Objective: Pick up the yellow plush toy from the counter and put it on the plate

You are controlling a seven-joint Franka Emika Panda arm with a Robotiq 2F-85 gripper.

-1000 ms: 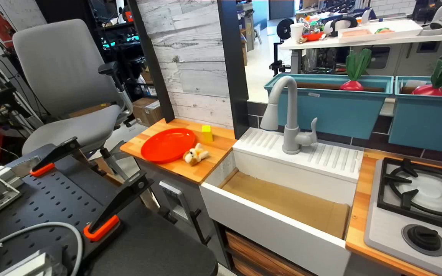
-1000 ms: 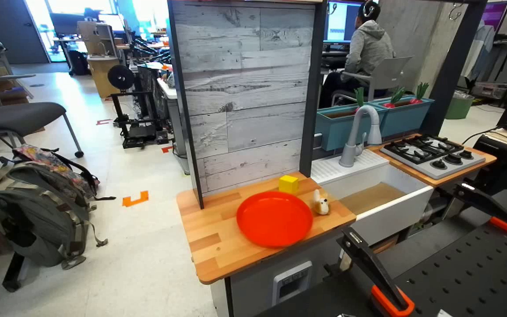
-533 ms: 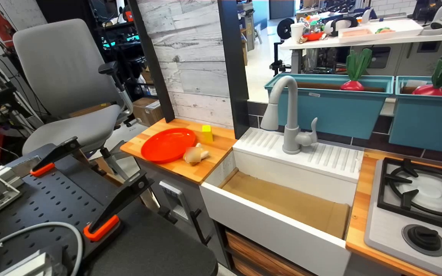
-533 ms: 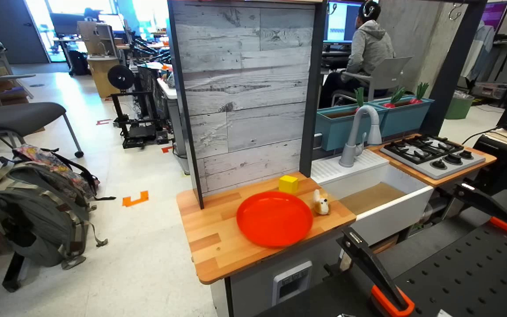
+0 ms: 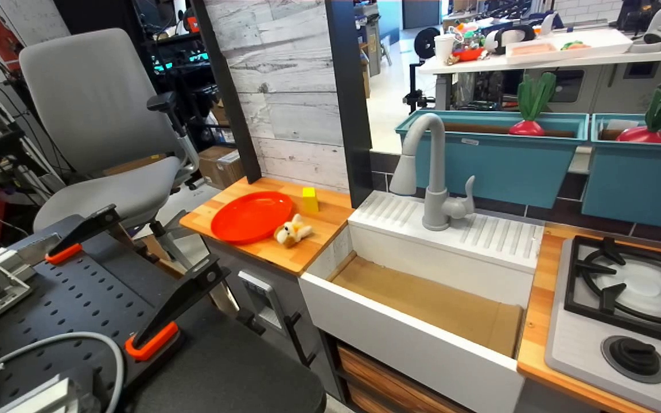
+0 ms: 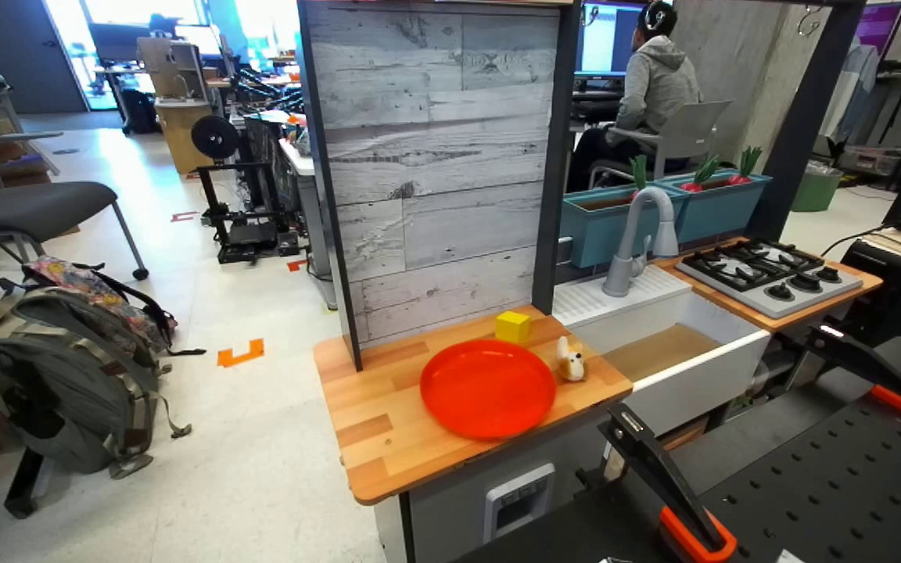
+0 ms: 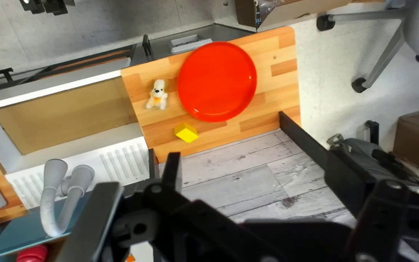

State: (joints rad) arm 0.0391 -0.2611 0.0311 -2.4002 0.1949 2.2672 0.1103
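The bright yellow thing [image 7: 186,132] looks like a small straight-edged block. It stands on the wooden counter [image 7: 280,82] near the back panel, and shows in both exterior views [image 5: 310,200] [image 6: 513,327]. A small white and tan plush dog [image 7: 157,95] lies on the counter between plate and sink, also in both exterior views [image 5: 292,232] [image 6: 572,363]. The empty orange-red plate [image 7: 216,82] is beside them, also in both exterior views [image 5: 252,218] [image 6: 489,389]. My gripper [image 7: 262,163] is open, its fingers wide apart with nothing between them, high over the panel side. It is outside both exterior views.
A white sink [image 5: 411,355] with a grey faucet [image 5: 436,172] adjoins the counter. A whitewashed panel [image 6: 435,156] rises behind it, between dark posts [image 6: 556,172]. A stove [image 6: 771,274] and blue planters [image 5: 491,166] are beyond. Black clamps [image 5: 175,304] hold the near table.
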